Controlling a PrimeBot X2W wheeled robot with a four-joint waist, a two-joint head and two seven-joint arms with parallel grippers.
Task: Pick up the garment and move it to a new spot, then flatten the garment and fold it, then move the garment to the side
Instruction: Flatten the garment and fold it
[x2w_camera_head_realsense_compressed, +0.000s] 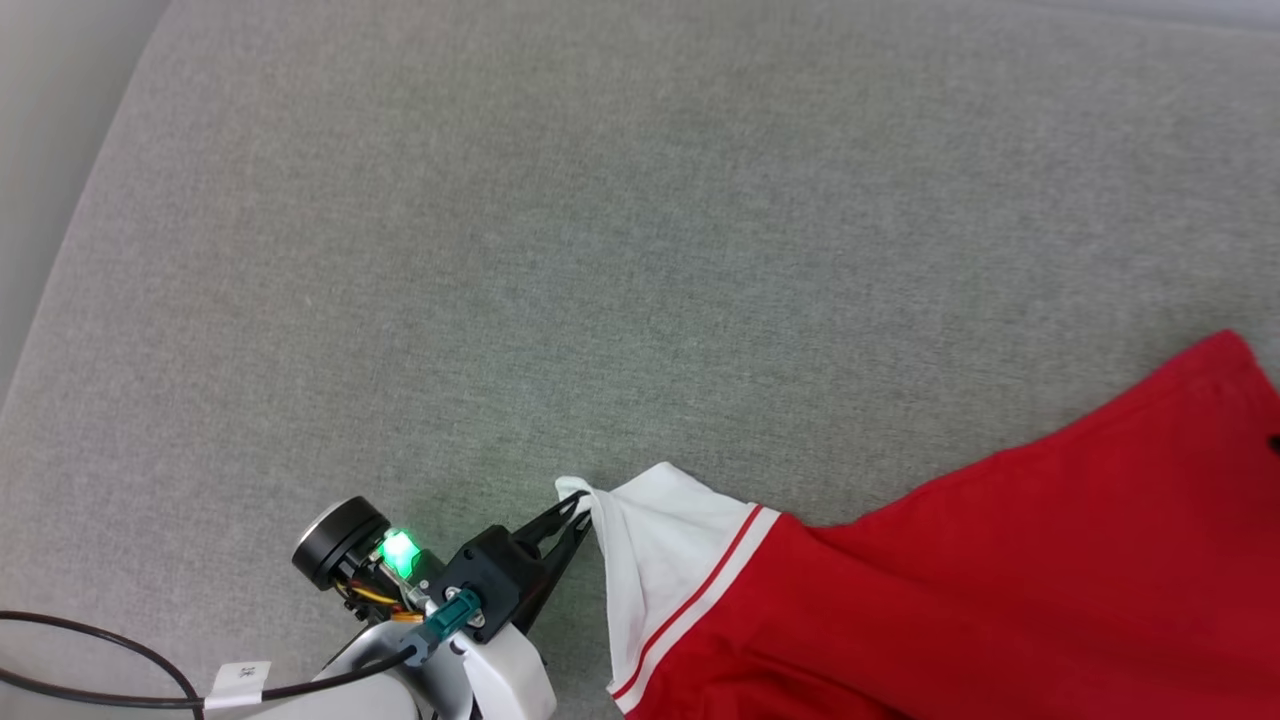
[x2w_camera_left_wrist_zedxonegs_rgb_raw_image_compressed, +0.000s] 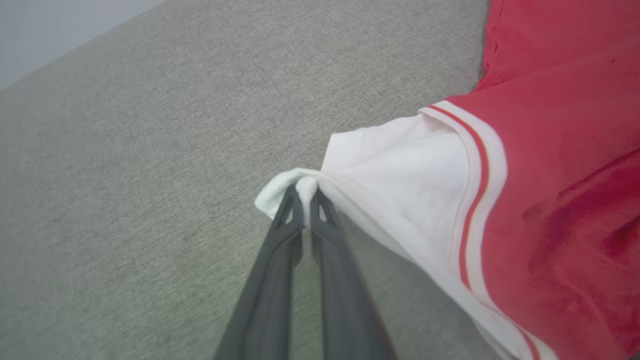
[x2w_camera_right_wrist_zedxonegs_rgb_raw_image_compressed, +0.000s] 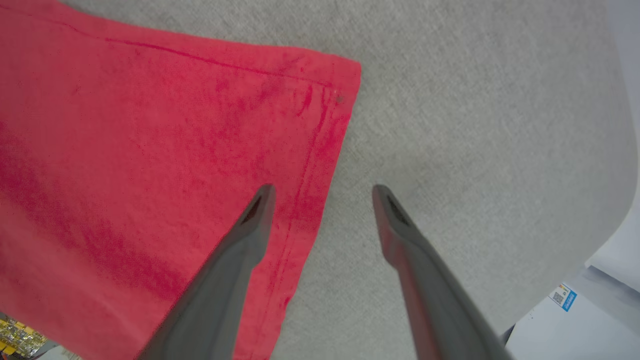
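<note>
The garment (x2w_camera_head_realsense_compressed: 980, 590) is a red shirt with a white, red-striped sleeve, lying on the grey surface at the lower right of the head view. My left gripper (x2w_camera_head_realsense_compressed: 580, 512) is shut on the tip of the white sleeve, pulling it to a point. The left wrist view has the two dark fingers (x2w_camera_left_wrist_zedxonegs_rgb_raw_image_compressed: 292, 220) pinched together on that sleeve tip of the garment (x2w_camera_left_wrist_zedxonegs_rgb_raw_image_compressed: 400, 195). In the right wrist view my right gripper (x2w_camera_right_wrist_zedxonegs_rgb_raw_image_compressed: 322, 192) stands open above the hem edge of the garment (x2w_camera_right_wrist_zedxonegs_rgb_raw_image_compressed: 150, 150), one finger over red cloth, the other over bare grey surface.
The grey fabric-covered table (x2w_camera_head_realsense_compressed: 560, 250) stretches wide to the back and left. Its rounded edge (x2w_camera_right_wrist_zedxonegs_rgb_raw_image_compressed: 617, 165) curves down the right side of the right wrist view, with floor and a labelled white thing (x2w_camera_right_wrist_zedxonegs_rgb_raw_image_compressed: 562, 296) beyond. A black cable (x2w_camera_head_realsense_compressed: 110, 660) runs at the lower left.
</note>
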